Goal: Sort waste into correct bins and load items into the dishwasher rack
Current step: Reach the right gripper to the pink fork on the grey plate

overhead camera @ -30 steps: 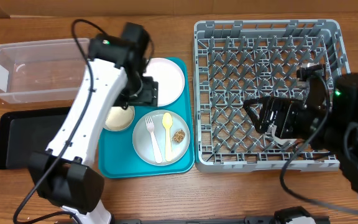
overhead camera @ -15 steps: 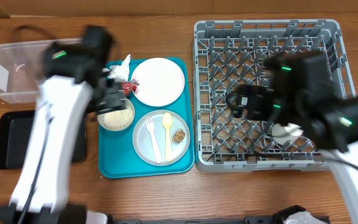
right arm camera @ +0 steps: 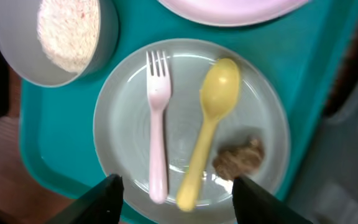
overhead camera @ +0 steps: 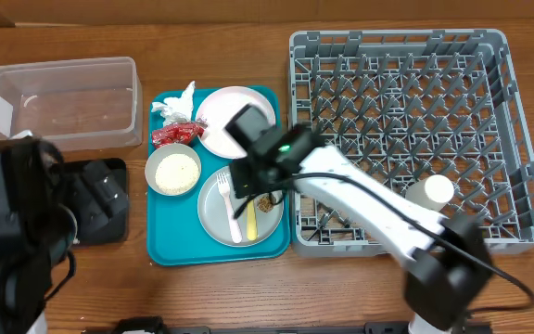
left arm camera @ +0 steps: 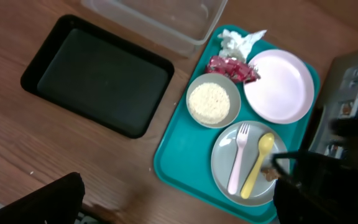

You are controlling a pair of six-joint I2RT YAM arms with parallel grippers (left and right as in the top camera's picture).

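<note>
Resting on grey plate [right arm camera: 182, 118], white fork [right arm camera: 158, 124], yellow spoon [right arm camera: 213, 112], brown lump [right arm camera: 238, 157]

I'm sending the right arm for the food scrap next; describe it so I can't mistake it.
Find the teal tray beside the big grey rack, then the pale grey plate on it that holds a fork and a yellow spoon. The scrap lies on that plate, on the rack side of the spoon's handle: the only brown, lumpy thing there.
</note>
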